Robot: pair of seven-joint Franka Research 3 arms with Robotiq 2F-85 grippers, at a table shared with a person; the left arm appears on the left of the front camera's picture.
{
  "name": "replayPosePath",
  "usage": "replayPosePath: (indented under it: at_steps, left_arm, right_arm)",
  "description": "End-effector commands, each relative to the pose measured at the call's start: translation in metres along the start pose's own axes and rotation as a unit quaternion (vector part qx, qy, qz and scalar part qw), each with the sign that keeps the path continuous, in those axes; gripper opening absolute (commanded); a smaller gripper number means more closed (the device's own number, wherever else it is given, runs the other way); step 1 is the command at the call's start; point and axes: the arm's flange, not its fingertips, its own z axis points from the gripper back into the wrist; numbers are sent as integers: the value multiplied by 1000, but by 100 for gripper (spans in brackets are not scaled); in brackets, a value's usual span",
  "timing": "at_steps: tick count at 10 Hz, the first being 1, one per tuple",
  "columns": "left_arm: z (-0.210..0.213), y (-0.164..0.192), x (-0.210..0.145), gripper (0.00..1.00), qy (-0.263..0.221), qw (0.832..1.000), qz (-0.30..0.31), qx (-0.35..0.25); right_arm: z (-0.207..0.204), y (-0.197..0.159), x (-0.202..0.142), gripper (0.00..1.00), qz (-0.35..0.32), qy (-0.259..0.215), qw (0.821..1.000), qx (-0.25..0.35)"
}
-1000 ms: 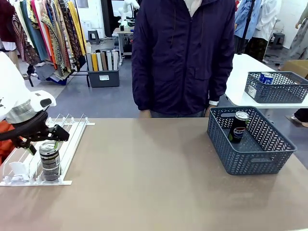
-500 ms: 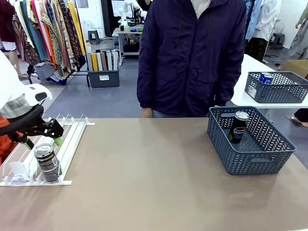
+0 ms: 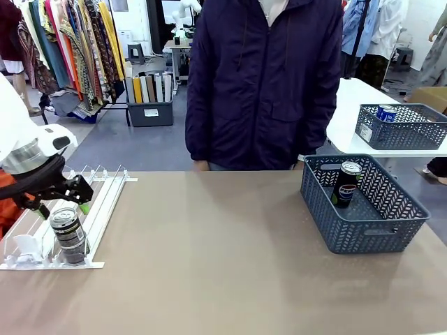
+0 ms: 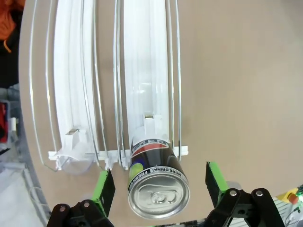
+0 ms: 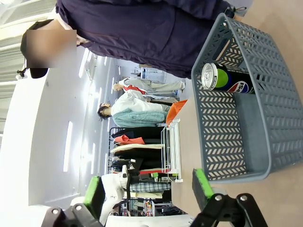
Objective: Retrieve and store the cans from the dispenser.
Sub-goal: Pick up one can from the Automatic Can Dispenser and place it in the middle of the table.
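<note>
A black can (image 3: pixel 70 237) with a silver top stands at the front stop of the white dispenser (image 3: pixel 105 202) at the table's left. My left gripper (image 3: pixel 65 204) hangs just over its top. In the left wrist view that can (image 4: pixel 158 189) sits between the open green-padded fingers (image 4: pixel 105 187) of the left gripper (image 4: pixel 158 171), not clamped. Another black can (image 3: pixel 346 183) with a green rim stands in the dark grey basket (image 3: pixel 363 234) at the right. My right gripper (image 5: pixel 147 189) is open and holds nothing, looking along the table at the basket (image 5: pixel 236 156) and its can (image 5: pixel 227 78).
A person in a dark jacket (image 3: pixel 262 84) stands at the table's far side, hands down. A second table behind holds another mesh basket (image 3: pixel 401 136) with a blue can. The dispenser's other lanes (image 4: pixel 71 94) are bare. Open tabletop (image 3: pixel 209 244) lies between dispenser and basket.
My left gripper has kept its place over the can and stays open. The person has swayed a little; the dispenser can has tipped to lean left, and the basket can stays put.
</note>
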Motion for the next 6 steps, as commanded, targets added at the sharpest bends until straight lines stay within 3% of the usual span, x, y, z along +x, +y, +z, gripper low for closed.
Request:
replayPosePath:
  at_steps: [1,4,5,6]
  left_arm:
    - [-8,-3,-3,100,16,1000,1,15]
    - [-13,-5,-6,100,26,999,1,33]
    - [-14,-5,-6,90,29,999,2,37]
    - [-13,-5,-5,32,28,999,1,46]
  right_arm:
    - [1,5,0,100,-8,3,1000,2]
    - [1,5,0,100,-8,3,1000,2]
    - [1,5,0,100,-8,3,1000,2]
    - [1,5,0,100,-8,3,1000,2]
